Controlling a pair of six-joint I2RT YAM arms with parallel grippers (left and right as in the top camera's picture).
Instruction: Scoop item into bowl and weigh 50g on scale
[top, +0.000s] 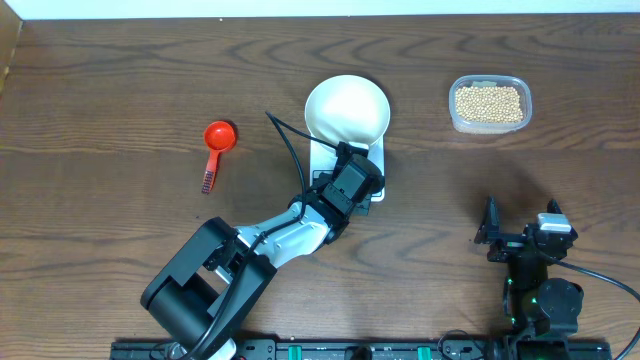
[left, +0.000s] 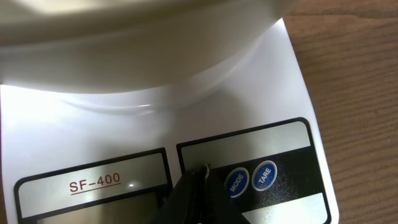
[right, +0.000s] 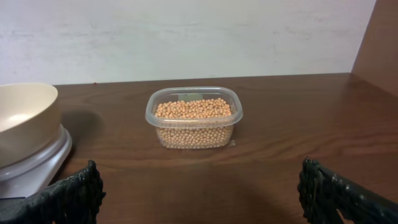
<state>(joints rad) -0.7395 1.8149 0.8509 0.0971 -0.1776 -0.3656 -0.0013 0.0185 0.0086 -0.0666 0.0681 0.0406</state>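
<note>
Beans (top: 489, 102) (right: 194, 115): small tan-yellow rounds heaped in the clear tub, none seen outside it.
Tub (top: 452, 105) (right: 193, 91): clear plastic, rounded rectangle, no lid; it stands near the table's far edge toward the right side, well apart from the scale.
Bowl (top: 346, 108) (left: 124, 56) (right: 22, 124): white, round, upright and empty; it sits on the far part of the scale, its rim overhanging the scale's far edge.
Scale (top: 320, 160) (left: 93, 124) (right: 37, 162): white rectangle around the middle of the table, front edge toward the near side; a plate marked SF-400 (left: 94, 183) lies just above the display (left: 242, 146).
Buttons: MODE (left: 237, 182) and TARE (left: 265, 175), round and blue, side by side on the black front panel.
Left gripper (top: 352, 175) (left: 200, 171): jaws fully closed with nothing between them; the tip is over the scale's front panel, just left of MODE. Whether it touches the panel cannot be told.
Right gripper (top: 522, 222) (right: 199, 174): jaws spread wide and empty, well above the table near the near-right corner, facing the tub from well back.
Scoop (top: 216, 145): red, lying flat left of the scale, cup toward the far edge, handle toward the near edge.
Table (top: 100, 100): dark wood grain.
</note>
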